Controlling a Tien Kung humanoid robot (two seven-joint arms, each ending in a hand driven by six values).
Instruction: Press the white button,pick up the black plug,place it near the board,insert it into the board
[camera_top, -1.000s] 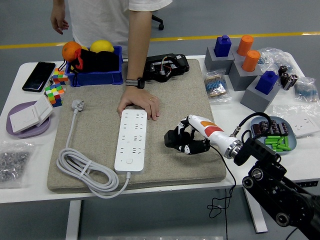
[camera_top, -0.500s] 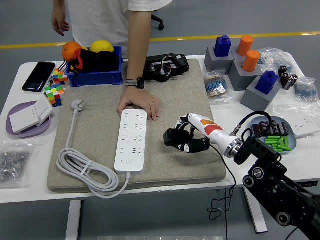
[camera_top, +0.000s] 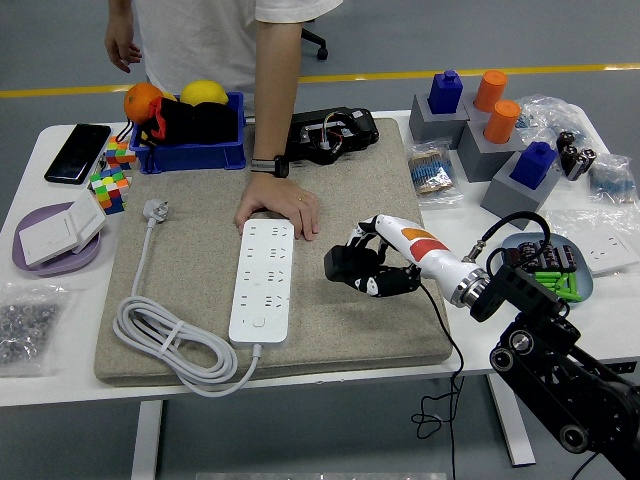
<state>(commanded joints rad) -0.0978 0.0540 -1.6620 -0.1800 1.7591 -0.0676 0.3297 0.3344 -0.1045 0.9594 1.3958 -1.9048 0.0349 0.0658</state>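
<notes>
The right hand is reaching in over the grey felt mat with its fingers curled tight around the black plug, which is sitting in the grip with its dark body poking out past the fingertips on the side facing the white power strip. The strip is lying lengthwise on the mat, a little apart from the plug and beyond the fingertips, with its own cable looping away on its far side. A person's hand is pressing down on the strip's far end, apparently steadying it, close to but not touching the robot's fingers. Judging by this, the pick-up is done and the hand is working on bringing the plug near the board; the insertion is not yet begun. The next move is calling for the hand to carry the plug across the gap beyond the fingertips, turn it so the prongs are pointing down at a free socket, line them up with the holes and push straight in; whether the prongs are facing the right way cannot be told here. The left arm is not showing.
</notes>
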